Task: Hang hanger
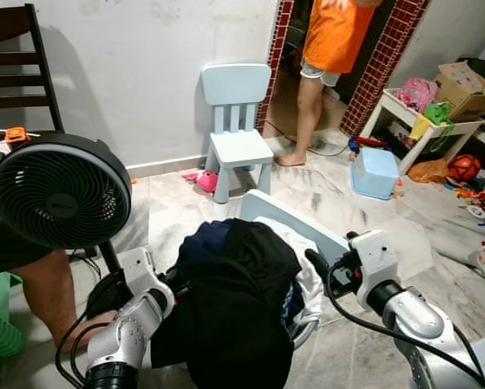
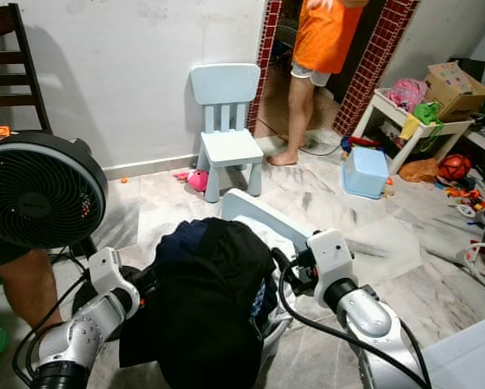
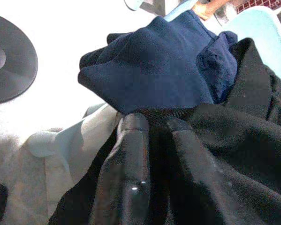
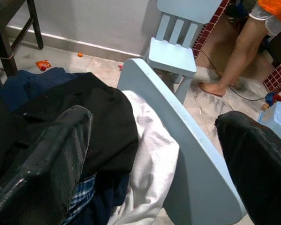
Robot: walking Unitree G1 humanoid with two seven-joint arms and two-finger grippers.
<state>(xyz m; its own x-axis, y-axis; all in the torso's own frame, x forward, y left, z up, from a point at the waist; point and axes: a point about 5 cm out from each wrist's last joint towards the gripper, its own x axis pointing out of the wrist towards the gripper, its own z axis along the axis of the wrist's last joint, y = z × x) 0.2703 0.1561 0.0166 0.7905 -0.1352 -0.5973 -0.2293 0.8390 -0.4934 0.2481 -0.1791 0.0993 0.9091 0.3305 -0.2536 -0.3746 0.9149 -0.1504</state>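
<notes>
Your left gripper (image 3: pixel 152 187) is pushed into the black garment (image 1: pixel 234 300) on top of the clothes pile (image 2: pixel 214 292), its two fingers (image 3: pixel 126 173) close together with a fold of black cloth pinched between them. Your right gripper (image 4: pixel 154 154) hangs with its fingers spread wide, one pad (image 4: pixel 51 154) over the dark clothes and the other beyond the pale blue chair back (image 4: pixel 178 140); it grips nothing.

You cannot make out any hanger in these pictures; it may be buried in the heap or elsewhere. Expect it to be light and stiff, likely to snag on cloth if pulled. Take it by the neck under the hook once you find it.

What you have now is soft: the black garment, a navy sweater (image 3: pixel 154 70), white fabric (image 4: pixel 149 173) and a bit of blue check (image 4: pixel 84 192), draped limp over a small blue chair. They will slump and drag together, so lift slowly.

Further out, a black fan (image 1: pixel 60 190) stands to your left, a second blue chair (image 1: pixel 238 130) by the wall, a person in an orange top (image 1: pixel 331 49) in the doorway, toys (image 1: pixel 461 166) to the right.
</notes>
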